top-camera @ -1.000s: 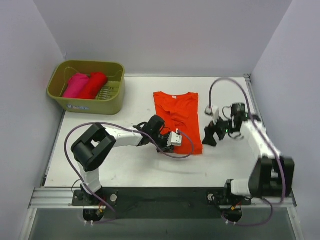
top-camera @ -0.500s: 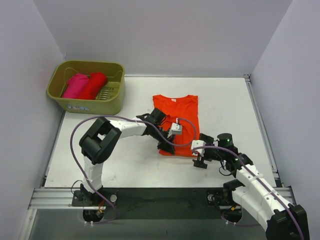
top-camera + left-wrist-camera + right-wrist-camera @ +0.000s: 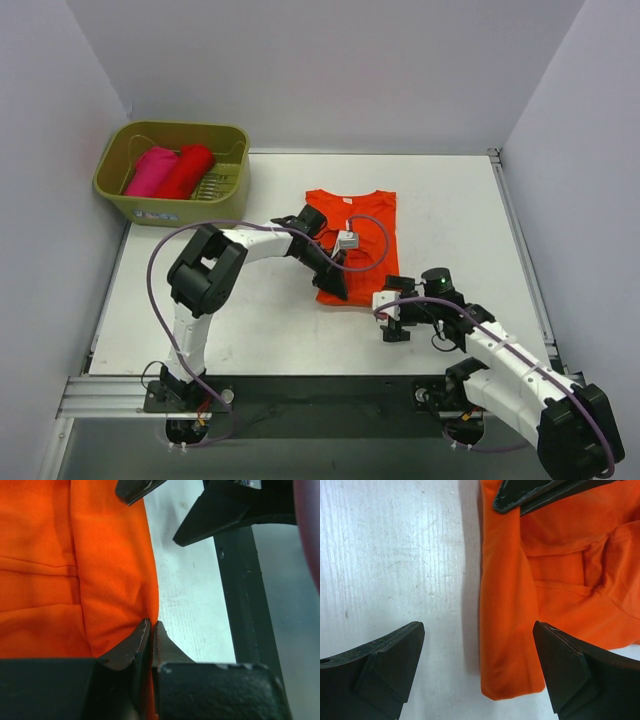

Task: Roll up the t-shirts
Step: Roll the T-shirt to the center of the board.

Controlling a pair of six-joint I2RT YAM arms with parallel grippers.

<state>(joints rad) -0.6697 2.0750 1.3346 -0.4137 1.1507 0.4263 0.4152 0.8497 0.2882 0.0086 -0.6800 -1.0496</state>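
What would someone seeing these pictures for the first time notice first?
The orange-red t-shirt spread mid-table stands out, with the left gripper pinched shut on its near edge and the right gripper open close by. Far left, an olive basket holds a pink roll and a red roll.

Worktop [image 3: 450,200]: white, scuffed, fine grain lines showing in both wrist views. Olive-green plastic basket [image 3: 190,212]: far left corner, close to the left wall; rounded rim, slotted floor, pale label [image 3: 155,214] on its near wall. Lilac-grey walls [image 3: 320,70] enclose three sides. Aluminium rail [image 3: 105,397] runs along the near edge.
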